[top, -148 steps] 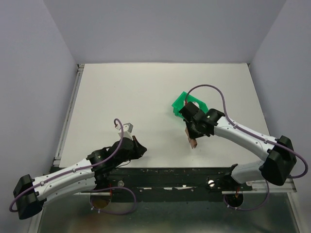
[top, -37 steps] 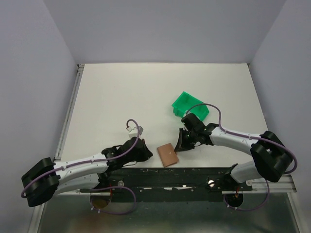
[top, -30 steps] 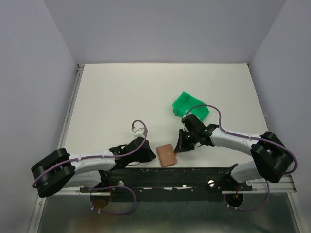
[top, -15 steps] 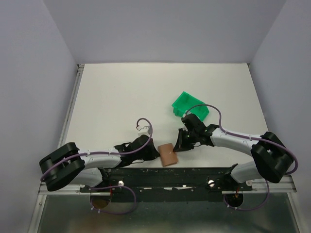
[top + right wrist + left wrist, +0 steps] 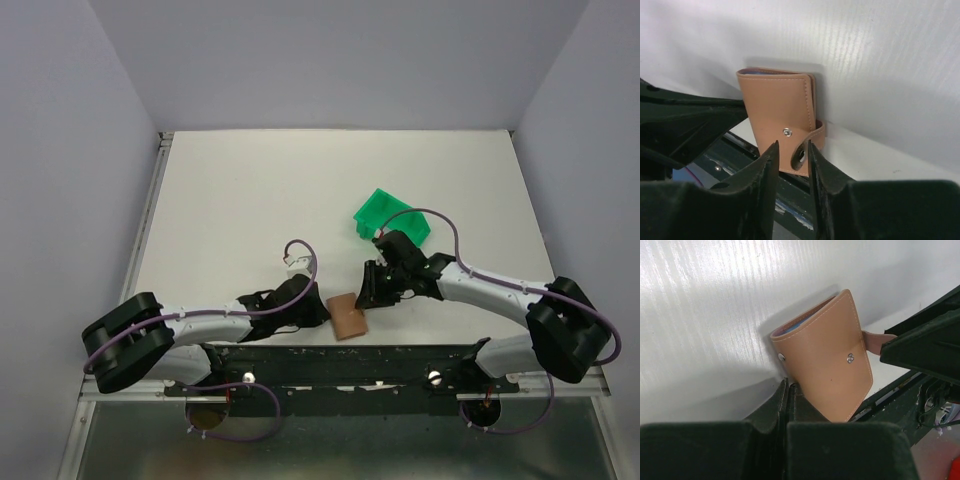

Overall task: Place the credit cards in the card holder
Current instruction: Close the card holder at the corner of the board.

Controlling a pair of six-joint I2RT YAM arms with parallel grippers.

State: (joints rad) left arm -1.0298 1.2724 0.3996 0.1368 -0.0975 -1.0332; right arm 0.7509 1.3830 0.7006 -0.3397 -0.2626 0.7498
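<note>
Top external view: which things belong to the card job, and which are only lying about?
Job: card holder; bluish card edge inside it, seen from the left wrist.
Lying about: green bin.

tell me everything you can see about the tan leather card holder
The tan-brown leather-look fold-over card holder lies folded shut on the white table near its near edge, between the left gripper and the right gripper. Pale stitching edges it; two metal snap studs show on its upper face, and its strap tab sticks out loose, unsnapped. A blue sliver peeks from the fold. The left gripper's tips sit at its left edge; contact is unclear.
</note>
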